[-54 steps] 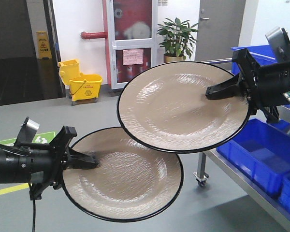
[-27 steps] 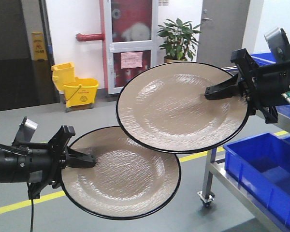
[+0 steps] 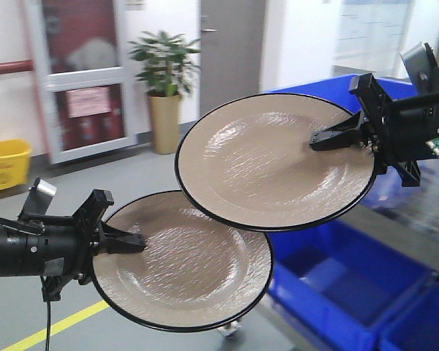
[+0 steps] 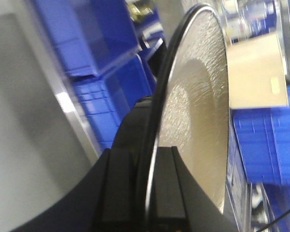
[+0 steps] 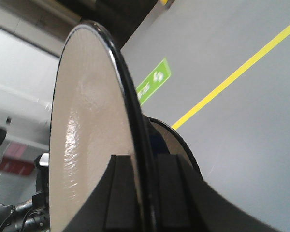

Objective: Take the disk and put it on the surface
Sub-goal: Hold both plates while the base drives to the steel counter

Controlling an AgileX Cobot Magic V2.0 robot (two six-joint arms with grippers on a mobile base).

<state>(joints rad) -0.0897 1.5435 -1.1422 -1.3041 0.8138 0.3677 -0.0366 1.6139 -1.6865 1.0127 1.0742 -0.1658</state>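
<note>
In the front view, the left jaws clamped the rim of a round beige black-rimmed disk (image 3: 190, 270), held in the air near blue plastic bins (image 3: 344, 292). The right jaws gripped a matching upper disk (image 3: 271, 161) above it. Each wrist view showed its jaws pinching a disk edge-on, the left (image 4: 198, 96) and the right (image 5: 92, 130).

Bright even indoor light, background motion-blurred, sheen on lower disk (image 3: 183, 270)
</note>
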